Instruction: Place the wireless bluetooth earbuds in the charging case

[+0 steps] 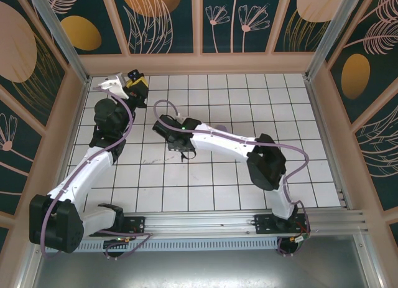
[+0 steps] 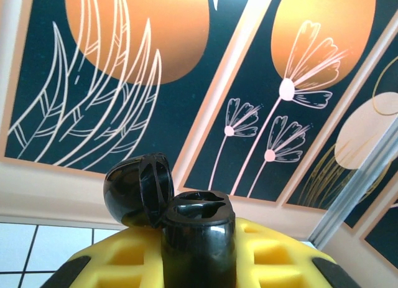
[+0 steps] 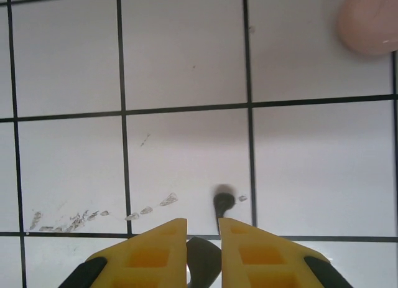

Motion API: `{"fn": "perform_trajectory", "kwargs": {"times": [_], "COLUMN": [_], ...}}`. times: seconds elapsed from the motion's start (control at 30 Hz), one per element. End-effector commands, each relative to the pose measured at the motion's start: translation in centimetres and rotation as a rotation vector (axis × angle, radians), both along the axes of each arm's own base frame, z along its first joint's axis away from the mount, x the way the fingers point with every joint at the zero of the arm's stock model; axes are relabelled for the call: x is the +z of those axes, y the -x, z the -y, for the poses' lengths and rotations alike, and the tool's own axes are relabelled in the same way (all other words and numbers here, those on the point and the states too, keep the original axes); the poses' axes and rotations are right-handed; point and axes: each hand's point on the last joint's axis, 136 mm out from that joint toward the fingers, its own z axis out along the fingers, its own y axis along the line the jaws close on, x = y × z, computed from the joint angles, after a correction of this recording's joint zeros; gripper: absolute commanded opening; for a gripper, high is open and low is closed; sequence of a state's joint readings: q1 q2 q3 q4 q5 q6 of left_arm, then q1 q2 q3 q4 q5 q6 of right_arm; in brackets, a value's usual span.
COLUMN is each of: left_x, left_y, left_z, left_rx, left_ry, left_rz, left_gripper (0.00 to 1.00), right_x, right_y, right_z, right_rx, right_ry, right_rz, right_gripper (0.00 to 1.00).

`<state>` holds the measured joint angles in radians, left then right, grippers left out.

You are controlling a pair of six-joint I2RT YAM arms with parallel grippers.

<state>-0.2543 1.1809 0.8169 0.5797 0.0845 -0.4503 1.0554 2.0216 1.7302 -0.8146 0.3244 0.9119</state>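
In the left wrist view my left gripper [image 2: 200,254] is shut on the black charging case [image 2: 198,216], holding it upright with its yellow fingers [image 2: 280,250] either side. The case's lid [image 2: 137,191] is flipped open to the left and both sockets look bare. From above, that gripper [image 1: 135,84] hangs raised at the far left corner. My right gripper [image 1: 181,153] is raised over the tiled floor mid-table. Its jaws [image 3: 203,229] are nearly closed on a dark earbud [image 3: 203,263]. A second black earbud [image 3: 222,201] lies on the tile just ahead of the right fingertip.
A blurred pink rounded thing [image 3: 370,20] rests on the tiles at the far right of the right wrist view. Grey scuff marks [image 3: 93,216] streak the tile to the left. Patterned walls [image 1: 199,20] enclose the floor on three sides.
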Motion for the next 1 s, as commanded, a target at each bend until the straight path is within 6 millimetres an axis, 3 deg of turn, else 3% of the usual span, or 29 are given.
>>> {"fn": "perform_trajectory", "kwargs": {"times": [0.0, 0.23, 0.5, 0.73, 0.97], "left_x": [1.5, 0.3, -1.8, -4.2, -6.6], "left_y": [0.7, 1.8, 4.4, 7.8, 10.9], "left_z": [0.7, 1.4, 4.9, 8.0, 12.2], "left_rx": [-0.060, -0.112, -0.346, -0.535, -0.645], "left_ry": [0.003, -0.025, -0.098, -0.195, -0.400], "left_rz": [0.048, 0.071, 0.152, 0.274, 0.402], "left_gripper": [0.00, 0.00, 0.00, 0.00, 0.00], "right_x": [1.6, 4.6, 9.6, 16.1, 21.4], "right_y": [-1.4, -2.6, -4.2, -5.8, -6.5], "right_z": [2.4, 6.4, 10.2, 11.2, 10.1], "right_rx": [-0.028, -0.052, -0.074, -0.053, 0.020], "right_ry": [0.013, 0.008, -0.046, -0.127, -0.192], "right_rz": [0.070, 0.151, 0.273, 0.406, 0.516], "right_gripper": [0.17, 0.17, 0.17, 0.17, 0.17]}}
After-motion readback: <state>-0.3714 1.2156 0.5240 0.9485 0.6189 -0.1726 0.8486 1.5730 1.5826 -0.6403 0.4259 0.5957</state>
